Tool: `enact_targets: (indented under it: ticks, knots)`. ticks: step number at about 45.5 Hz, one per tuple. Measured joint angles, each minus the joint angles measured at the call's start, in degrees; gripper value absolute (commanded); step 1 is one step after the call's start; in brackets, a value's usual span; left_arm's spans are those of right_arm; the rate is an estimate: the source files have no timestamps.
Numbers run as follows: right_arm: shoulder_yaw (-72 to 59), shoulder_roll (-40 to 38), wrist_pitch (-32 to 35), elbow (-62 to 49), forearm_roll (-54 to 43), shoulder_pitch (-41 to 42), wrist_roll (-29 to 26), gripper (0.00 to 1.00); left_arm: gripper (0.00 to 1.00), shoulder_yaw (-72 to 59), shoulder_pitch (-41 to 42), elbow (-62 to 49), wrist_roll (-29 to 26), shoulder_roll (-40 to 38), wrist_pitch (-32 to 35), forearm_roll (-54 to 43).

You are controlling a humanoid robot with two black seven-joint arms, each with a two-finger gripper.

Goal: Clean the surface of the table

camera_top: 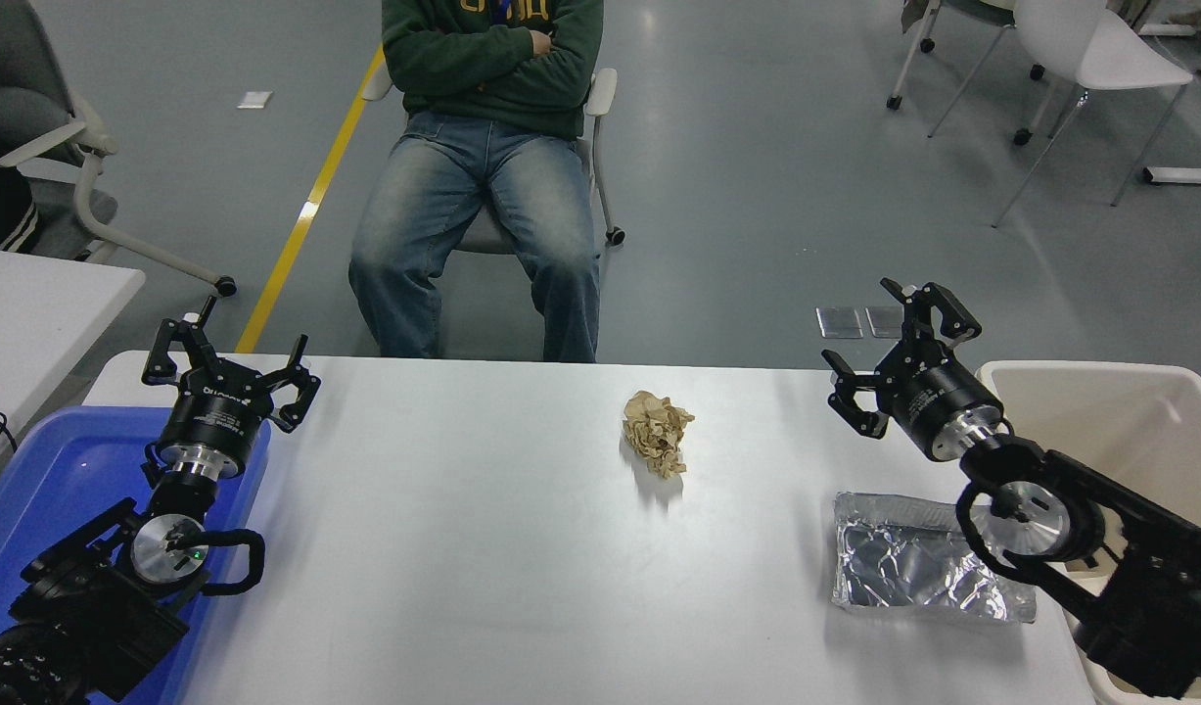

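Glossy and white, the table surface (463,548) bears crumpled paper (657,432) between the left claw and the right claw (899,357), spread apart.

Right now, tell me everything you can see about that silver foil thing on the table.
The foil is a flattened, roughly rectangular piece of shiny, wrinkled silver material, maybe a pouch or wrapper. It lies flat on the white table near its right front corner, long side running left to right. Its right end sits by the table edge next to the beige bin, partly hidden behind the right arm's wrist. Nothing grips it; the right tool hangs open further back.
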Motion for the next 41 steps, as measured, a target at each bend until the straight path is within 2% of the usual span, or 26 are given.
enact_targets:
  ticks: [13, 22, 41]
  knots:
    - [-2.29, -8.58, -2.3, 1.68, -0.89, 0.82, -2.49, 1.0, 1.0, 0.0, 0.0, -0.02, 0.0, 0.0, 0.0, -0.02]
    - [-9.45, -15.86, -2.72, 4.22, -3.4, 4.51, -3.42, 1.0, 1.0, 0.0, 0.0, -0.02, 0.0, 0.0, 0.0, 0.0]
    - [-20.23, -28.95, -2.11, 12.02, -31.91, 8.29, -3.73, 1.0, 1.0, 0.0, 0.03, -0.02, -0.01, 0.0, 0.0, 0.01]
